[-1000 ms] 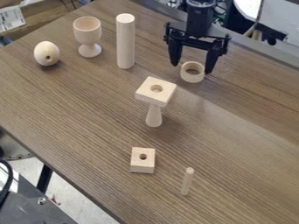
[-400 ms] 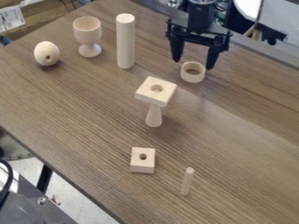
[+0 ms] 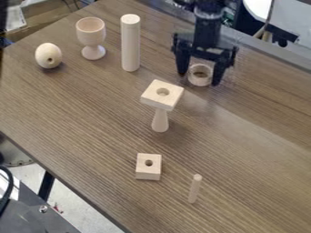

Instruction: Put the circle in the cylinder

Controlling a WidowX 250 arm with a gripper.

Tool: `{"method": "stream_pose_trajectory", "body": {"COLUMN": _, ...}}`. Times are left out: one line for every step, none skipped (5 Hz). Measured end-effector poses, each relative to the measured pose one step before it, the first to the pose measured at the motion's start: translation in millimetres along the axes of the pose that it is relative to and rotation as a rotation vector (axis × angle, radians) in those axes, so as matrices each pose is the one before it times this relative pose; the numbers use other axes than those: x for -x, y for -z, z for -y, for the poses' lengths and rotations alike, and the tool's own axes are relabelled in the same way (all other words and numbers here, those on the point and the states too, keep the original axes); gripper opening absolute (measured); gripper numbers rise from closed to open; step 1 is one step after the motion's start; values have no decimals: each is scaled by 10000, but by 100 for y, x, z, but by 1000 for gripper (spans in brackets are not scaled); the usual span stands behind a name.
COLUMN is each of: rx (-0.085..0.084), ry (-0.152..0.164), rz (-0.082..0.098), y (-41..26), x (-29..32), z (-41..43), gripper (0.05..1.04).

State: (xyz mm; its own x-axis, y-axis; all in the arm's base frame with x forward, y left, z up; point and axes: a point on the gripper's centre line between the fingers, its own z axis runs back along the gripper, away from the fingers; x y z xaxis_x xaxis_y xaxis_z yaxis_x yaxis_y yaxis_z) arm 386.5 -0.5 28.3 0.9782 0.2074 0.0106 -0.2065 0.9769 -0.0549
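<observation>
"Change?"
"Claw (image 3: 198,79) drops lower, spread around ring (image 3: 200,74); ring is on table (image 3: 255,118), one o'clock in view; grasp likely next."
"Room?"
"Table's far edge near, ring's two o'clock; cylinder (image 3: 130,43) at its ten, cup (image 3: 91,32) beyond; lift before crossing; more space toward four."

One each of egg (image 3: 48,55), goblet (image 3: 91,34), cylinder (image 3: 130,43), ring (image 3: 199,82), square-topped stand (image 3: 161,103), block (image 3: 148,169), peg (image 3: 194,189)
</observation>
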Motion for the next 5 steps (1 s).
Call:
{"method": "stream_pose_trajectory", "body": {"rx": 36, "ry": 168, "rz": -52, "y": 176, "x": -553, "z": 170, "gripper": 958}}
{"method": "stream_pose_trajectory", "body": {"rx": 3, "ry": -152, "rz": 309, "y": 106, "x": -162, "z": -2, "gripper": 766}}
{"method": "stream_pose_trajectory", "body": {"rx": 68, "ry": -28, "rz": 408, "y": -726, "x": -97, "z": 38, "gripper": 763}}
{"method": "stream_pose_trajectory", "body": {"rx": 297, "ry": -305, "rz": 1449, "y": -4013, "x": -985, "z": -142, "gripper": 763}}
{"method": "stream_pose_trajectory", "body": {"rx": 146, "ry": -329, "rz": 1413, "y": -4929, "x": -1337, "z": -25, "gripper": 763}}
